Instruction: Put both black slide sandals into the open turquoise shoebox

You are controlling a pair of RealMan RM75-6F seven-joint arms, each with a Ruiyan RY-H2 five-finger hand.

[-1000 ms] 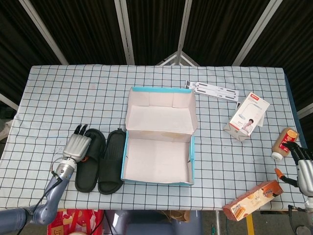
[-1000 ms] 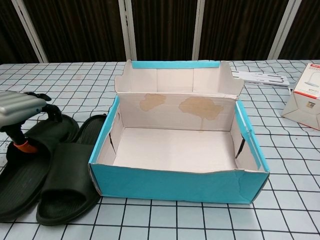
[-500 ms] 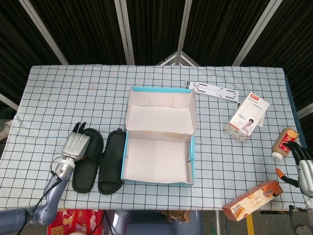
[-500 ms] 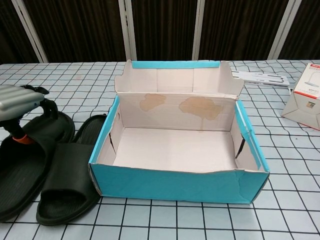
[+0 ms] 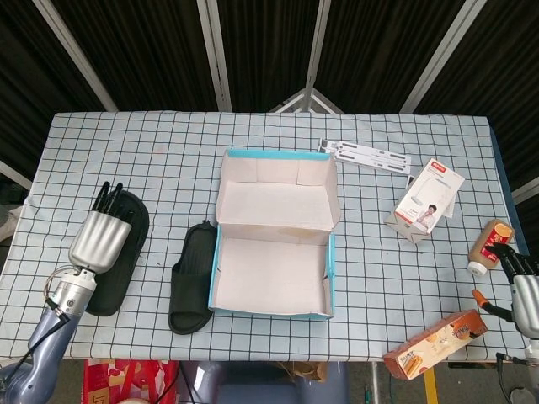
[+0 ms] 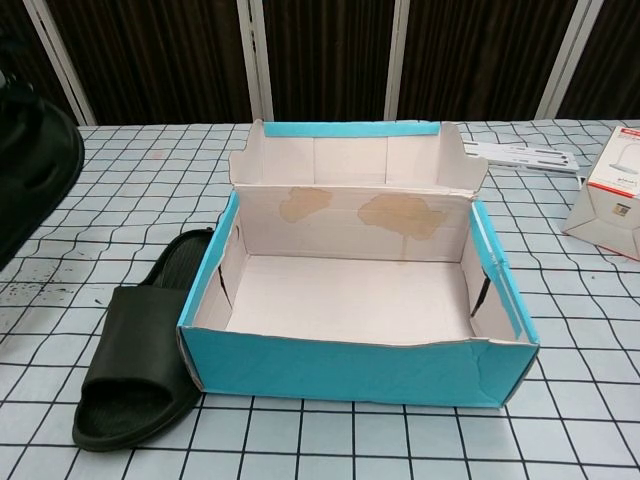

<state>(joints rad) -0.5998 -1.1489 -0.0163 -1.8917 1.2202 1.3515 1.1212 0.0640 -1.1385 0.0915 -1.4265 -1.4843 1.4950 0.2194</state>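
Left robot hand (image 5: pixel 99 241) grasping one black rubber slide sandal (image 5: pixel 117 252) lifted well left of the open turquoise cardboard shoebox (image 5: pixel 274 248), long axis near-far, second black slide sandal (image 5: pixel 191 276) flat on the checked tabletop (image 5: pixel 152 160) against the box's left wall, right robot hand (image 5: pixel 522 286) at the right edge, state unclear, beside a brown bottle (image 5: pixel 488 245)

No lettering comes through clearly anywhere: the print on the white carton (image 5: pixel 429 195), the orange packet (image 5: pixel 436 338) and the brown bottle (image 5: pixel 489 245) is too small to read.
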